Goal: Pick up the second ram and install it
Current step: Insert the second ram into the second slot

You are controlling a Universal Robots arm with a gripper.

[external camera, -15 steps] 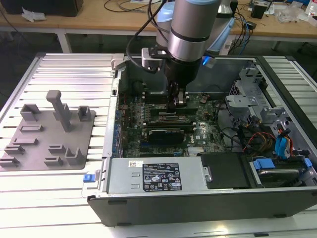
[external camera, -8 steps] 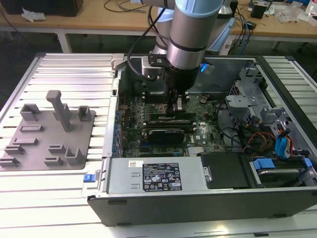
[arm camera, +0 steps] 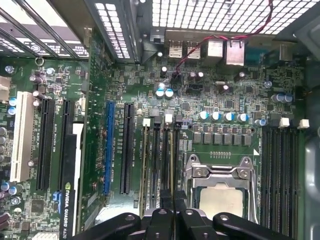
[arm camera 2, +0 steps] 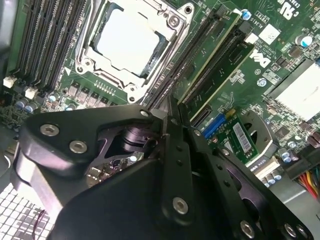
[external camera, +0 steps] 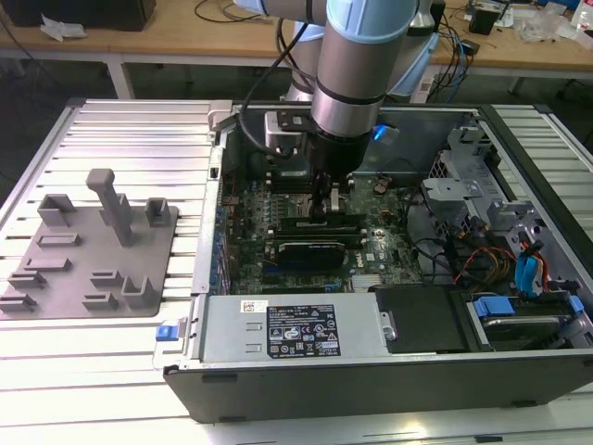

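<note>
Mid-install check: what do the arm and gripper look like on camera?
The arm is a silver-grey tube with a light-blue joint cap, and a black cable loops down to its wrist. The gripper is black, built of flat linkage plates dotted with silver screws.

Place: we take this for a robotics lab set up for computer assembly.
Work surface: a slatted metal tabletop (external camera: 130, 130) carries an opened computer case (external camera: 371, 394) and a grey fixture plate (external camera: 65, 269).
Machine: a robot arm (external camera: 357, 83) reaches in over the bare motherboard (arm camera: 200, 97).
Background: we see wooden benches (external camera: 185, 37) strewn with cables (external camera: 454, 42).
</note>
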